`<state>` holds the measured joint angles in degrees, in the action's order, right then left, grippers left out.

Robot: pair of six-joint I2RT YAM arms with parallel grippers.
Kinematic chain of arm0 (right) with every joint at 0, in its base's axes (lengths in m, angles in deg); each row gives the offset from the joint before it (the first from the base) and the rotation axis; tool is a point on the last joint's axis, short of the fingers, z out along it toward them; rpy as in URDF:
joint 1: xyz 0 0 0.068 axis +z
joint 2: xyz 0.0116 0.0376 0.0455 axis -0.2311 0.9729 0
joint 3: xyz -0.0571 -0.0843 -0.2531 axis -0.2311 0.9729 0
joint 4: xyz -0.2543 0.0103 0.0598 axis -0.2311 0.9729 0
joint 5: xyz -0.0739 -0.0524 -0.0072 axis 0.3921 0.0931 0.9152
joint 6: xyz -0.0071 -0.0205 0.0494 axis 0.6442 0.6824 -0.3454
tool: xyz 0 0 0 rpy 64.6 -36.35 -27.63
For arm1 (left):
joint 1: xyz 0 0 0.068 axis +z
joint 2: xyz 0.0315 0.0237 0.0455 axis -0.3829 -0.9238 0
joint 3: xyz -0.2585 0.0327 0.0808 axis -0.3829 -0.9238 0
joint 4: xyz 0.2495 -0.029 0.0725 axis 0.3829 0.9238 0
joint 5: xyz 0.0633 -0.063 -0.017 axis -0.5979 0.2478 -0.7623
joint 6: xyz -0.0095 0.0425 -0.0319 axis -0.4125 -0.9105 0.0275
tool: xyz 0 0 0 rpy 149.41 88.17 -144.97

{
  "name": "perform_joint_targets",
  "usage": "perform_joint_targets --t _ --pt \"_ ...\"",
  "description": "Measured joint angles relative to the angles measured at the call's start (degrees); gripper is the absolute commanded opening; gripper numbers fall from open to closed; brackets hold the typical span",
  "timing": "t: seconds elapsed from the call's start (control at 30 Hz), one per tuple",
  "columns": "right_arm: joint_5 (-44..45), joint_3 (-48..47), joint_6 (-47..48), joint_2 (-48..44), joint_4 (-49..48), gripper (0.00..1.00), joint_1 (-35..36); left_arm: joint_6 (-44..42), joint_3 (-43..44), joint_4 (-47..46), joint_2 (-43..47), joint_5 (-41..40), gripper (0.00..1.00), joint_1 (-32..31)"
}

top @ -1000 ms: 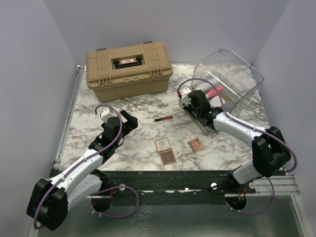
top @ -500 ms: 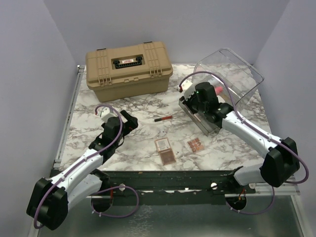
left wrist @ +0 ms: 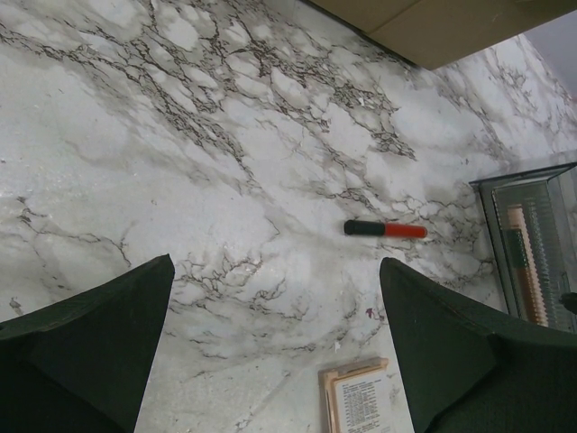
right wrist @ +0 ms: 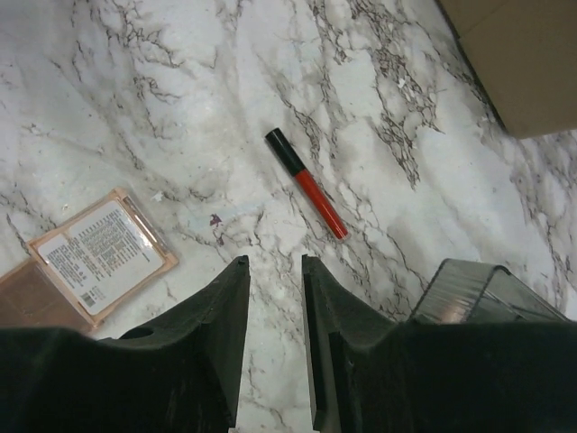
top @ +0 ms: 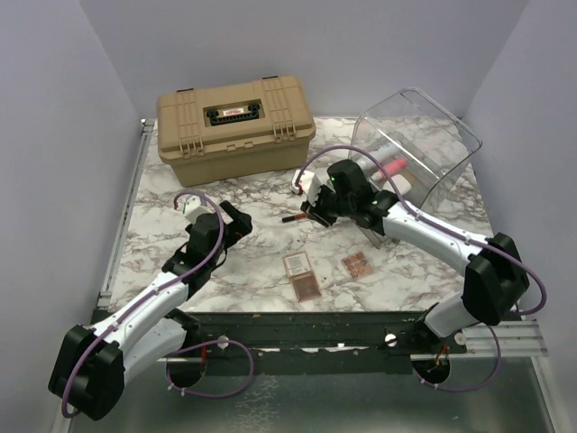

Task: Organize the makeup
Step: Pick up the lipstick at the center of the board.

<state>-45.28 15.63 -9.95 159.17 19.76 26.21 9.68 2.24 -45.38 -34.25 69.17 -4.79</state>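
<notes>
the step in hand is judged to be the picking of the red and black pencil [right wrist: 306,185] by the right end effector [right wrist: 275,271]. its two fingers are held almost together, with only a narrow gap left, and nothing is clamped between them. for a good grasp, the gap should first be made wider. the wrist should then be turned so that the closing line crosses the thin body of the pencil and does not run along it. the end effector should be lowered until the pads are just above the desk [right wrist: 135,108], since the pencil is flat and low and could roll away if it is pushed from one side only. the middle of the pencil, where red meets black, is considered the best place to hold.

in the right wrist view, the pencil lies on the desk ahead of the fingertips and a little to the right, near them but not touched. its black cap is pointed away to the left. a square palette [right wrist: 99,257] is found beside the left finger, apart from the pencil.

the left end effector [left wrist: 275,271] is spread wide and is empty. it hangs over bare desk, with the pencil well ahead of it.
</notes>
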Motion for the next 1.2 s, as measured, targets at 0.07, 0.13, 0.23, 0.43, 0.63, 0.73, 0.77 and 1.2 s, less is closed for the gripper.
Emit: perform_joint_targets --t 0.07,0.13,0.23,0.43,0.63,0.73,0.77,1.2 --pt "-0.2 -0.5 0.6 1.5 0.2 0.35 0.6 0.0 0.0 0.0 0.0 0.0 0.98 0.0" --pt "-0.2 -1.4 1.3 3.4 0.4 0.36 0.7 0.0 0.0 0.0 0.1 0.1 0.98 0.0" --pt "-0.5 -2.0 2.6 6.0 0.5 0.37 0.7 0.0 0.0 0.1 0.6 0.1 0.98 0.0" --pt "-1.4 -3.1 5.9 10.7 0.7 0.37 0.9 0.0 0.0 0.3 3.0 0.1 0.99 0.0" --pt "-1.9 -6.2 10.0 16.6 1.2 0.34 0.9 0.0 0.0 1.2 3.4 0.0 0.98 0.2" --pt "-1.9 -8.3 12.1 19.5 2.2 0.34 0.9 -0.1 0.0 1.3 3.4 0.0 0.98 0.2" --pt "-1.9 -9.0 12.8 20.4 2.6 0.34 0.9 -0.1 0.0 1.4 3.4 0.0 0.98 0.2" --pt "-1.7 -15.0 19.2 28.3 4.4 0.33 0.9 -0.2 0.0 1.5 4.1 0.0 0.98 0.3"
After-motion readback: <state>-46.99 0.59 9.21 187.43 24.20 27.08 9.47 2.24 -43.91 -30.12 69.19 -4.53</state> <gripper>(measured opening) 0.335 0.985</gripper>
